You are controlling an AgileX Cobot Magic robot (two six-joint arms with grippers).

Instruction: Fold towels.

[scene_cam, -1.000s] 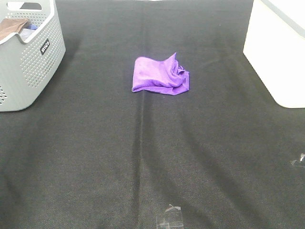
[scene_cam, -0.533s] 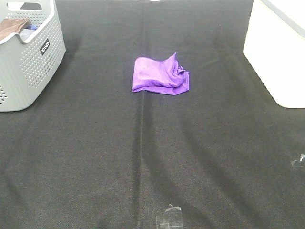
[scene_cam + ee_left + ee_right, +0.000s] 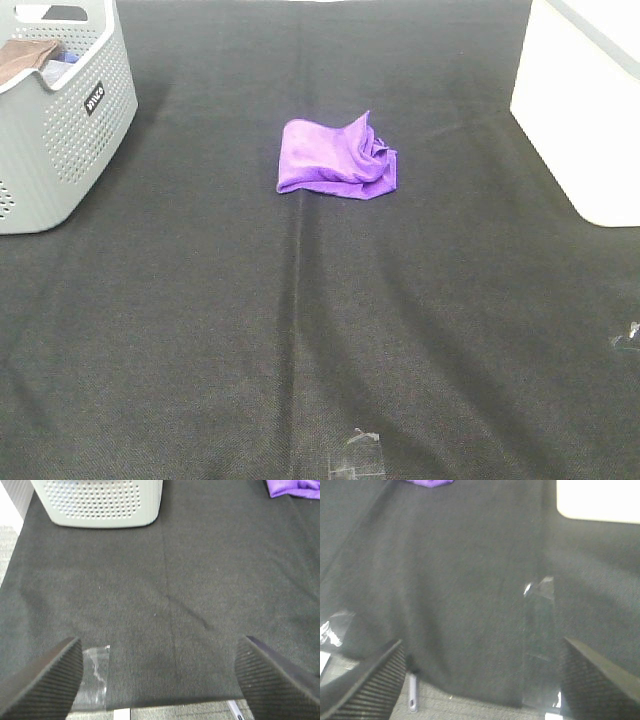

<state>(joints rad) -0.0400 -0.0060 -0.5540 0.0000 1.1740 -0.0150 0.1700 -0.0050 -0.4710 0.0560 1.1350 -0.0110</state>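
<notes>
Ribbed black pads on my left gripper (image 3: 159,680) and right gripper (image 3: 482,677) are spread wide, nothing between them. Both hang over the near edge of the black table cloth (image 3: 300,330). The purple towel (image 3: 337,158) sits crumpled mid-table, farther back, with a grey basket (image 3: 60,130) far left.

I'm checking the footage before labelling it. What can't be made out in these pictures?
- Purple towel: crumpled, its tag hidden in folds; both wrist views crop it.
- Grey basket: cut off by the exterior view's edge, contents mostly hidden by its wall.
- White bin: cropped, inside unseen.
</notes>
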